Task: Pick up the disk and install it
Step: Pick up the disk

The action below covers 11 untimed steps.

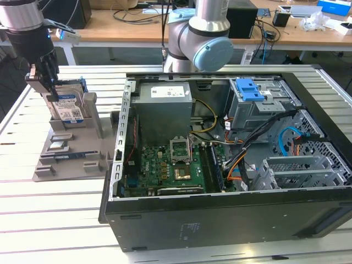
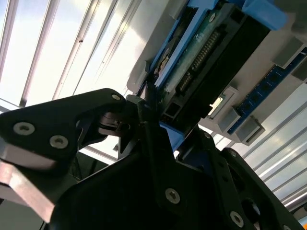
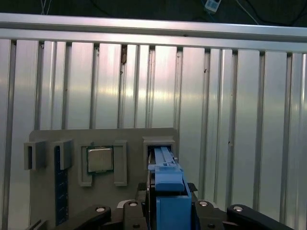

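- The gripper (image 1: 52,93) is closing its jaws on the disk (image 1: 70,107); in the first wrist view the dark jaws sit at both sides of the disk's blue bracket (image 3: 169,189).
- In the second wrist view one jaw lies beside the disk (image 2: 206,57) near its connector edge.
- The disk stands upright on edge in a slot of the grey tray (image 1: 66,159), with its white-and-blue label visible in the exterior view; the gripper is closing on its upper corner from above.
- In the first wrist view, a square processor chip (image 3: 100,159) rests in another pocket of the grey tray (image 3: 129,136), beside the disk's slot.
- A blue memory stick (image 3: 58,187) lies in the tray beyond the chip.
- The tray sits on the slatted aluminium table (image 1: 49,220).
- An open computer case (image 1: 220,220) lies beside the tray.
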Each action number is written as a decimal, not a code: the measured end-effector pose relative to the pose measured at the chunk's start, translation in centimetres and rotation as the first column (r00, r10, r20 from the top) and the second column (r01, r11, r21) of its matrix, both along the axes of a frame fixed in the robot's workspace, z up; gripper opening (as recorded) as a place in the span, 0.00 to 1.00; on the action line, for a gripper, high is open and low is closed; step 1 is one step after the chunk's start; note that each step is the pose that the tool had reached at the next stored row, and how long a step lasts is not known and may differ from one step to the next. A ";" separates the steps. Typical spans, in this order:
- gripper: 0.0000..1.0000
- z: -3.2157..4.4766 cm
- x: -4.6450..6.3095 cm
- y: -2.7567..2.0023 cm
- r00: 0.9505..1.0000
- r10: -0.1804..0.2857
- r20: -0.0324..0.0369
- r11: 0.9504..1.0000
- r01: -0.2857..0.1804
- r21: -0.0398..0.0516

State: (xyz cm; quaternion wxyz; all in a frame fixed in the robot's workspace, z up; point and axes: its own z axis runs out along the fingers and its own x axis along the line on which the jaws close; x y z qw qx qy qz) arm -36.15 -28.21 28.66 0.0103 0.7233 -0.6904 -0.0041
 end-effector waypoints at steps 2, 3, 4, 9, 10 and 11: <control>0.36 0.00 0.0 0.00 1.000 0.000 0.000 1.000 0.000 0.000; 0.36 0.00 0.0 0.00 1.000 0.000 0.000 1.000 0.000 0.000; 0.36 0.00 0.0 0.00 1.000 0.000 0.000 1.000 0.000 0.000; 0.36 0.00 0.0 -0.01 1.000 0.000 0.000 1.000 0.000 0.000; 0.36 0.00 0.0 -0.02 1.000 0.000 0.000 1.000 0.000 0.000; 0.36 0.00 0.0 -0.02 1.000 0.000 0.000 1.000 0.000 0.000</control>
